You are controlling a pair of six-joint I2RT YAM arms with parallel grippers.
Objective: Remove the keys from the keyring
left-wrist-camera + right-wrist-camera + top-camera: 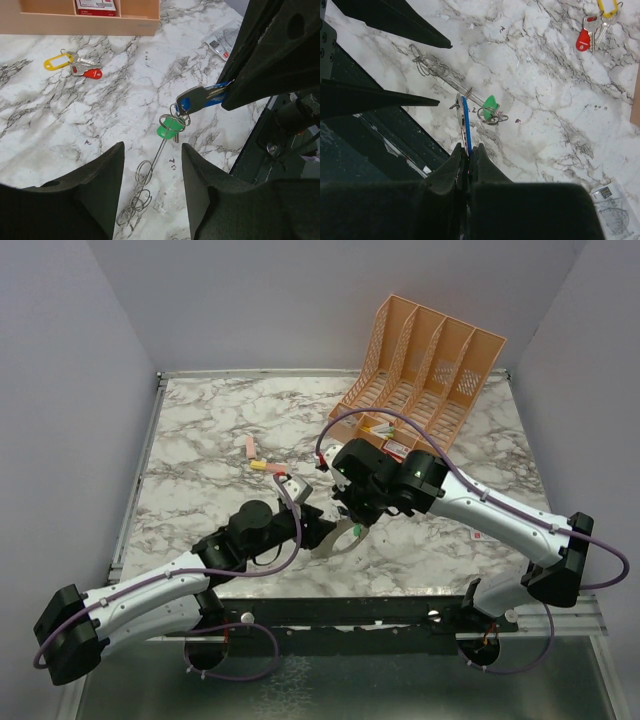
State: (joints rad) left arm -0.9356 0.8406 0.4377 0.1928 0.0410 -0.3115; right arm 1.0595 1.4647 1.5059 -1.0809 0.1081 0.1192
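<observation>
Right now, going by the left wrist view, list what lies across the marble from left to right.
Yellow tag → red-headed key → tangle of wire rings → green tag → blue-tagged key, pinched in the right end effector.

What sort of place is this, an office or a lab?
Probably a lab test booth dressed as a desk: plain grey walls box in a marble-patterned table, two robot arms are bolted at its edge, and a peach file organiser stands behind.
</observation>
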